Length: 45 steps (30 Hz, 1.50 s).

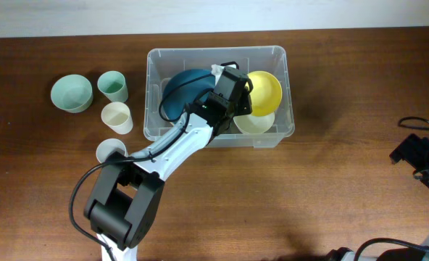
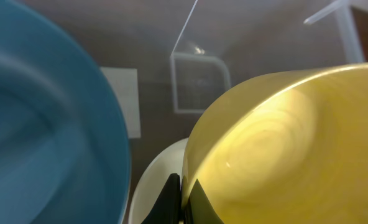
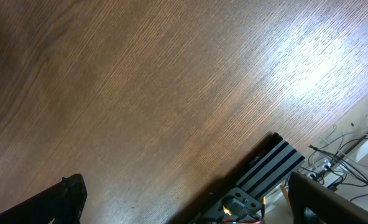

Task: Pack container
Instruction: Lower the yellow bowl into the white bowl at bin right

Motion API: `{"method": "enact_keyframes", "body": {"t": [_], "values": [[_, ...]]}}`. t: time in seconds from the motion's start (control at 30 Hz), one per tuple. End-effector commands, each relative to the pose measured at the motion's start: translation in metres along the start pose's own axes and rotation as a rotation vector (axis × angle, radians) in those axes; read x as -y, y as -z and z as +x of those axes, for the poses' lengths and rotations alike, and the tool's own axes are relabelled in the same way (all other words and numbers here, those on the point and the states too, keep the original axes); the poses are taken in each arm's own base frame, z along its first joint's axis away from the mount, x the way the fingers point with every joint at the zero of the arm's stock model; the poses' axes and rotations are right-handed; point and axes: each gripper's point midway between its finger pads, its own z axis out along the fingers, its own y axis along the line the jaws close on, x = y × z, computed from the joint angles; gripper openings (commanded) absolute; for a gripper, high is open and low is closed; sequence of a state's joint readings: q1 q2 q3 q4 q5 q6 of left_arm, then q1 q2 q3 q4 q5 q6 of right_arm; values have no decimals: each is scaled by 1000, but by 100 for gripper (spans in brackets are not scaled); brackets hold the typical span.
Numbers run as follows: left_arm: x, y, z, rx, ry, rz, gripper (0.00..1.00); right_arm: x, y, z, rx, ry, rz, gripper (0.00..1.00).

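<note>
Left gripper [image 2: 184, 205] inside container [image 1: 200, 50], pinching yellow bowl [image 1: 267, 90] rim. Right gripper [image 3: 187, 190] spread wide, well right of container.

A dark brown wood-grain worktop [image 1: 330, 203] meets a pale strip [image 1: 200, 14] along its far edge, with bright glare on the wood near the right side.

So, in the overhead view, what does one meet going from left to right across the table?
First the green bowl, green cup, then in the container the blue bowl and the yellow bowl, then the right arm.
</note>
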<state>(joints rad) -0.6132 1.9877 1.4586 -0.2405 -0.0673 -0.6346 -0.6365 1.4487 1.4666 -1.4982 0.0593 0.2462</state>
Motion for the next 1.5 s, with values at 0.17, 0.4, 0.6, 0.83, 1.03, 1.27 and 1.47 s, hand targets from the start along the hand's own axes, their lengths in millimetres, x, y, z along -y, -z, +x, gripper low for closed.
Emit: {"method": "enact_keyframes", "body": {"t": [0.17, 0.4, 0.6, 0.83, 1.03, 1.27, 1.47], "values": [[-12, -2, 13, -54, -31, -49, 2, 1, -2, 1, -8, -3, 0, 99], [-18, -1, 21, -88, -35, -73, 3, 1, -2, 1, -8, -3, 0, 99], [-18, -1, 23, -92, -35, -76, 4, 1, -2, 1, -8, -3, 0, 99], [-18, -1, 23, -93, -35, -76, 7, 1, -2, 1, -8, -3, 0, 98], [-18, -1, 23, -93, -39, -75, 8, 1, -2, 1, -8, -3, 0, 99], [-15, -1, 26, -113, -37, -54, 8, 1, -2, 1, -8, -3, 0, 99], [-11, -1, 29, -127, -36, -34, 8, 1, -2, 1, -8, -3, 0, 99]]}}
